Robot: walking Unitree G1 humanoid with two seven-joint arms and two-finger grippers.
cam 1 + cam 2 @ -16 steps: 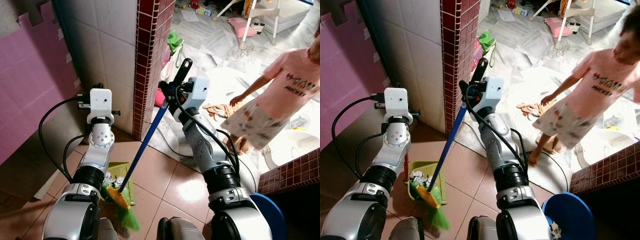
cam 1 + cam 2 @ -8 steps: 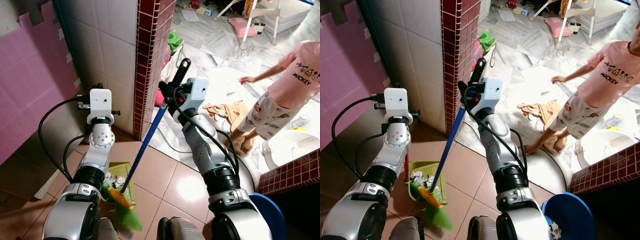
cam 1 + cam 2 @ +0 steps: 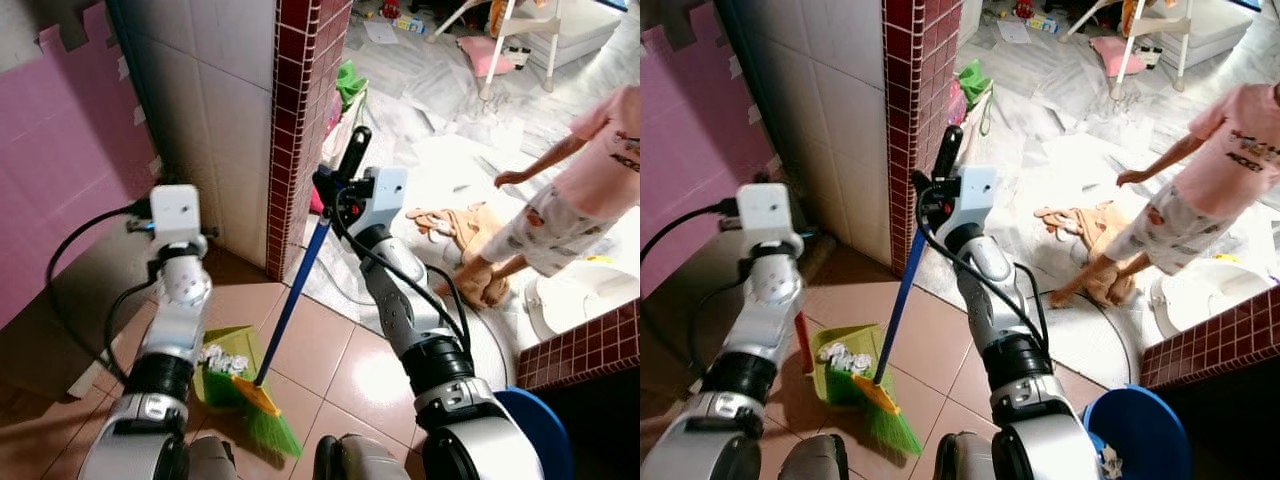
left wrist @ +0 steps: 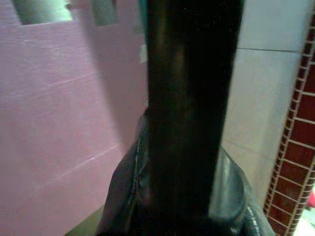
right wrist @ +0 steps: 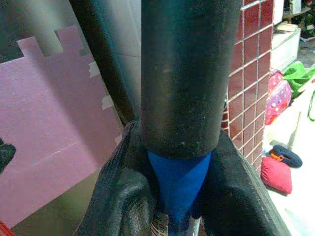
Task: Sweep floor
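On the glossy terracotta floor tiles, we see a green plastic dustpan holding crumpled paper scraps. Our right gripper has its jaws clamped on the broom (blue shaft, black grip, green bristles touching the dustpan's edge). From the right wrist, the blue shaft sits wedged between rubbery pads. Our left gripper grips a dark handle. Beyond, a person stands on marble.

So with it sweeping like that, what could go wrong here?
The right gripper clamps only the top of the broom, so its bristles could flick the crumpled scraps out of the green dustpan. A person stands close on the robot's right, near a cloth; a wide swing might reach them.
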